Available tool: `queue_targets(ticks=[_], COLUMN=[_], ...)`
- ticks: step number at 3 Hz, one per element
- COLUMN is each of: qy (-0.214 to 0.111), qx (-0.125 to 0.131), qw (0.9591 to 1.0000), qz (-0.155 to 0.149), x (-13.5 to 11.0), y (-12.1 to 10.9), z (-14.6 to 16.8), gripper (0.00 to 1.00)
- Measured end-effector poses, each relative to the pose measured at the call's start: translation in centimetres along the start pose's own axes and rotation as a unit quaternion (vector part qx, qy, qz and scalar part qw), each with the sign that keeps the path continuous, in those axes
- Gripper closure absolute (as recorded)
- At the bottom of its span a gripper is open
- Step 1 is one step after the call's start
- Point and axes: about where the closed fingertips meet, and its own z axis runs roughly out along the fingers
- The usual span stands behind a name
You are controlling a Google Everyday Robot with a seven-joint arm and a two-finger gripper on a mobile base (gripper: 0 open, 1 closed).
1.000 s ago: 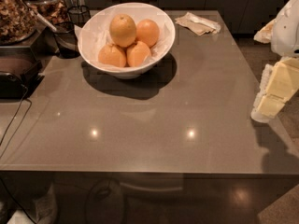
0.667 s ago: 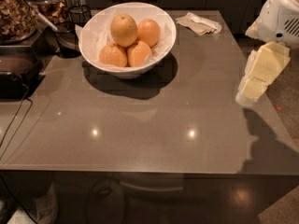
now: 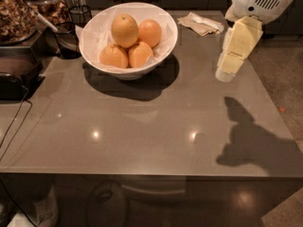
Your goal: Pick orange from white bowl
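The white bowl (image 3: 163, 41) stands at the back of the grey table, left of centre, lined with white paper. The orange (image 3: 124, 30), paler yellow-orange with a small stem dimple, sits on top at the bowl's left. Three deeper orange fruits lie around it: one at the right (image 3: 150, 32), two in front (image 3: 113, 56) (image 3: 140, 54). My gripper (image 3: 227, 73), pale yellow, hangs over the table's right side from the white arm (image 3: 258, 1), well to the right of the bowl and apart from it. It holds nothing that I can see.
A crumpled napkin (image 3: 200, 22) lies at the back right of the table (image 3: 142, 126). At the left stand a black wire holder (image 3: 71, 34), a jar of snacks (image 3: 14, 15) and a dark tray (image 3: 14, 74) with a cable. The gripper's shadow (image 3: 251, 136) falls front right.
The arm and gripper have moved left and upward in the view, from the table's right edge to over its right side, closer to the bowl. The bowl and fruits have not moved.
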Motion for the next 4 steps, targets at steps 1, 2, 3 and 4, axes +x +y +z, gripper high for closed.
queue_targets(ticks=[1,2,3,4], qy=[-0.010,-0.041,-0.049,-0.050], qx=[0.013,0.000,-0.004,-0.008], qw=[0.9999,0.9990,0.9986,0.9987], qz=[0.000,0.018,0.018,-0.002], x=[-0.5,-3.5,-7.3,-11.0], y=[-0.5,-2.3,-4.0,-4.7], z=[-0.1,1.1,1.7,2.5], gripper=[0.00,0.00,0.00,0.00])
